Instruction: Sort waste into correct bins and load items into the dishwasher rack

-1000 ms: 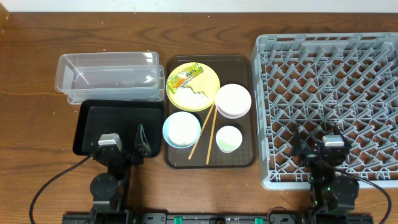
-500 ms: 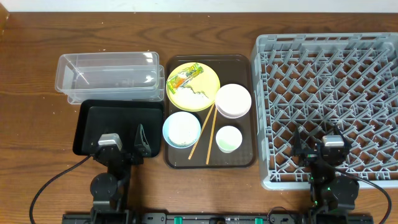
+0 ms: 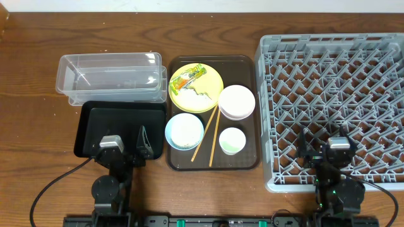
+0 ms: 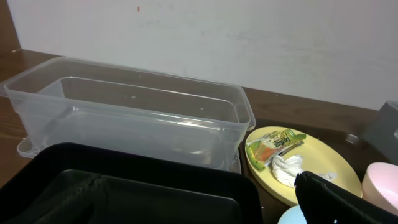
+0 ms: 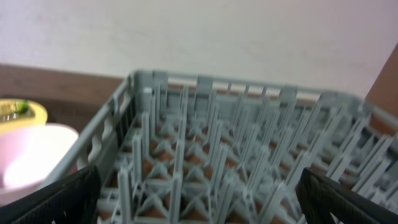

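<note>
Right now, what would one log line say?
stage not started; left end effector open; right end effector open; wrapper on yellow plate; rack empty

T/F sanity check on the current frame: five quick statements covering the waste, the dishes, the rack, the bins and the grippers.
1. The snack wrapper lies on the yellow plate. True.
2. The dishwasher rack already holds a bowl. False: no dishes are in it. The white bowl sits on the brown tray.
3. The chopsticks lie on the brown tray between the light-blue bowl and the cup. True.
4. The crumpled scrap is in the clear tub. False: the tub is empty, and the scrap is on the yellow plate beside the wrapper.
5. Both grippers are shut. False: the left gripper and the right gripper are open and hold nothing.
</note>
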